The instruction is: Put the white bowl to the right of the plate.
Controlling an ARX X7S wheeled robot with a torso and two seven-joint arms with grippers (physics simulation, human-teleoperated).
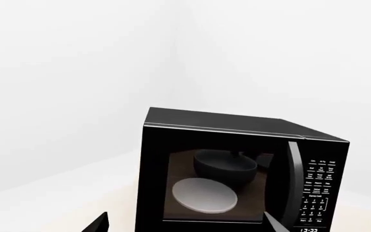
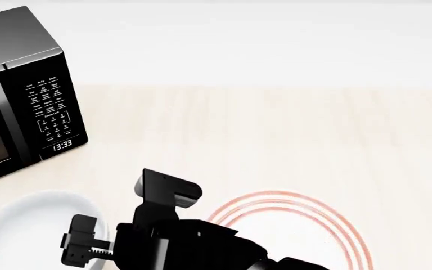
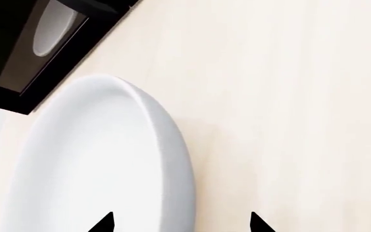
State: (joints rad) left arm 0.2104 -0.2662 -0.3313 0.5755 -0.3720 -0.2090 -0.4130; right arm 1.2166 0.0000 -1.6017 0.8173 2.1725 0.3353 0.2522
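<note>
Pale wood-grain tabletop (image 2: 276,129) carries all objects in the head view. White bowl (image 2: 21,230) sits at about 8 o'clock of that view, on the table in front of the microwave (image 2: 21,90), which stands at 10 o'clock with its display reading 13:33. Plate (image 2: 314,225), marked by red rings, lies flat at about 5 o'clock, to the right of the white bowl and apart from it. Right arm (image 2: 178,236) reaches across between the two, partly covering the plate's left portion. Right gripper (image 3: 182,223), in its wrist view, shows two dark fingertips spread wide, one over the bowl's interior and one outside its wall, straddling the rim; nothing is clamped. Left gripper (image 1: 185,224) faces the microwave door, through which a pale dish (image 1: 205,195) and a dark bowl (image 1: 225,166) appear; its fingers stand apart and hold nothing.
</note>
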